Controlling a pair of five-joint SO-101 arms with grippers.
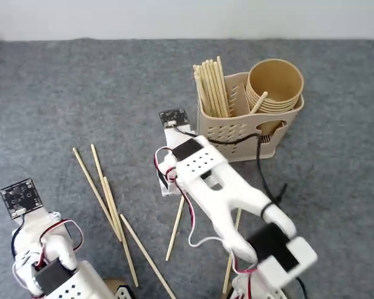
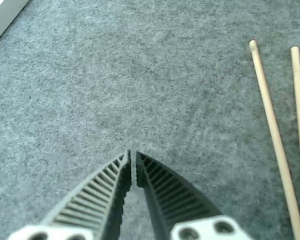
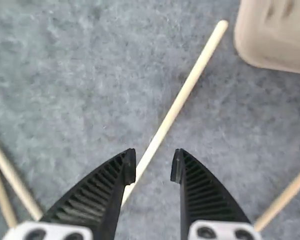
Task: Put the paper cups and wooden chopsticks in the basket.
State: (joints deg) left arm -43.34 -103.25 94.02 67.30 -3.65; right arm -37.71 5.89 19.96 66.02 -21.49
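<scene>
**Basket** (image 1: 234, 134): beige, slotted, upright at the far side of the grey table (image 1: 62, 93).

**Cups** (image 1: 275, 81): nested stack in the basket's right compartment, mouth up.

**Bundle** (image 1: 213, 90): wooden chopsticks on end in the basket's left compartment, leaning slightly and rising past the rim.

**Loose chopsticks** (image 1: 110, 205): about six on the table, though the arm's overlap makes the count unsure. Most lie in a fan well to the left of the basket and nearer the arms. Two of them show in the left wrist view (image 2: 272, 130), side by side and apart.

**Chopstick** (image 3: 180, 100): lies flat in front of the basket. One end is near the basket's base; the other passes under the right gripper. In the high view it (image 1: 174, 233) shows below the arm.

**Further chopstick** (image 1: 227, 274): in front of the basket, beside the right arm's base.

**Right gripper** (image 3: 152, 167): in front of the basket, low over the table. The jaws are parted narrowly and hold nothing, and the chopstick runs by one fingertip. Whether they touch is unclear.

**Left gripper** (image 2: 132, 167): far left of the basket over bare table, the jaws nearly together and empty.
</scene>
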